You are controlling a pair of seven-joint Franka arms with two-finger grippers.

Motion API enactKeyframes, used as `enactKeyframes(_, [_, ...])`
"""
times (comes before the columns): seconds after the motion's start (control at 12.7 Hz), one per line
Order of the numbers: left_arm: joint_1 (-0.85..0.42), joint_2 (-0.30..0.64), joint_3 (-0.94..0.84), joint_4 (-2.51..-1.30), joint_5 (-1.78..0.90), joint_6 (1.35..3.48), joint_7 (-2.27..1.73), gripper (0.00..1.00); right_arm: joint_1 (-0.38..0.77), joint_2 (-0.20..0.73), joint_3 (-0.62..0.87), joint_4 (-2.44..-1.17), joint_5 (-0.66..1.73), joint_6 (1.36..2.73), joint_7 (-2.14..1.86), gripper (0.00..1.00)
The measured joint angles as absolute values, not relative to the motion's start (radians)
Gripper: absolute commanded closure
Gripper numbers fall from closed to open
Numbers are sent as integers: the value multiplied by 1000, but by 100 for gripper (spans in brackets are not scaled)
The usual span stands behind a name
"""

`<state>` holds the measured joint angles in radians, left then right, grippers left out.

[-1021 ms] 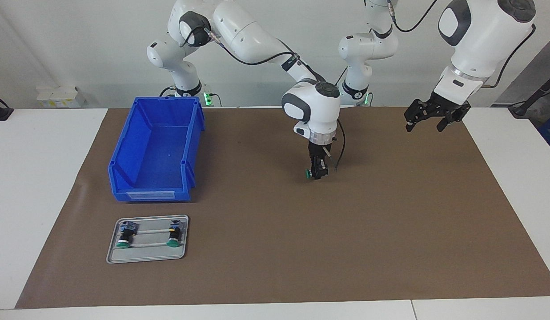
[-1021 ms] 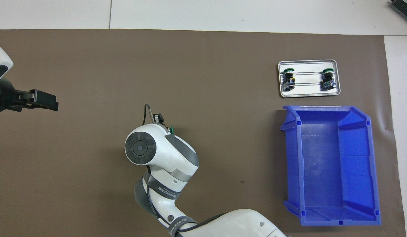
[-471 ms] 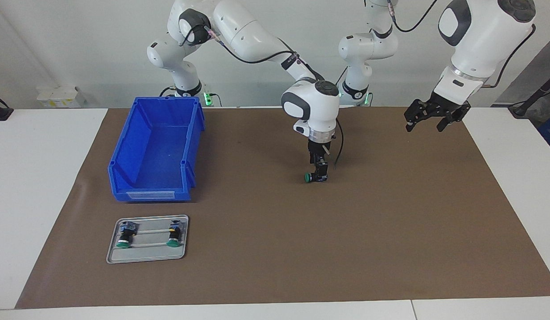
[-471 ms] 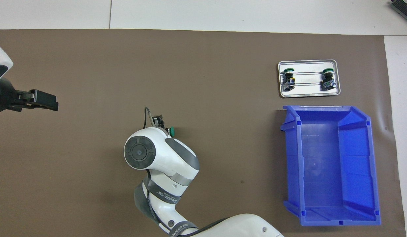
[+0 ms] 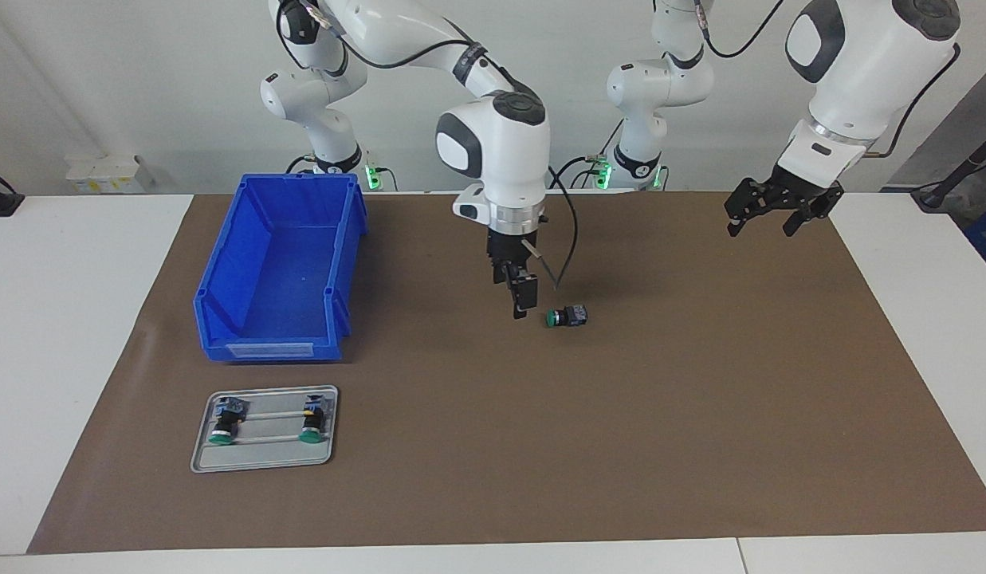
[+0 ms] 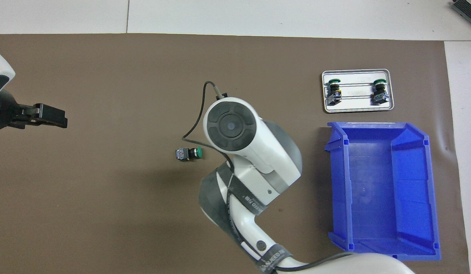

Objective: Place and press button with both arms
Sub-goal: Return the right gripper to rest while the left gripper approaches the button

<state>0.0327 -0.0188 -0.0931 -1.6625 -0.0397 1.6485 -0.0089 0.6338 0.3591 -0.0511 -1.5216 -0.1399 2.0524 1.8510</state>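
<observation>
Green-capped button (image 5: 566, 316) lies on its side at frame centre on the tabletop, released. Right pincer (image 5: 521, 301) hovers beside it, spread, empty. Left pincer (image 5: 771, 209) waits upper right, spread. Placing appears done; pressing remains.

Button (image 5: 566, 316): green cap, black body, bluish-grey rear. Bin (image 5: 279, 267): solid blue. Tray (image 5: 265, 458): silver-grey; its two buttons (image 5: 220, 422) have green caps, one apparently yellow-marked. Mat (image 5: 700, 414): plain brown. Bench (image 5: 54, 335): white. Arms (image 5: 500, 151): white, dark grey caps.
</observation>
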Motion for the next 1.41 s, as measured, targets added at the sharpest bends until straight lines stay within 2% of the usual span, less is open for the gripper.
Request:
enactKeyframes(0.31, [18,-19,-113,-1662,-44,1652,-9,0,456,286,-51,-1535,-120,2018,1485,0])
enactKeyframes(0.63, [-91,-23,-128,-1672,-48,1667,129,0,263,203,-52,-1536,-45,1931,1065,0])
enactKeyframes(0.94, [-186,-59,-131,-1814,-79,1842,460,0,132,126,-52,-1537,-39,1817,708,0])
enactKeyframes(1.41, [-332,-71,-132,-1961,-82,1933,718,0,30,28,-53,-1535,-38,1619,381,0])
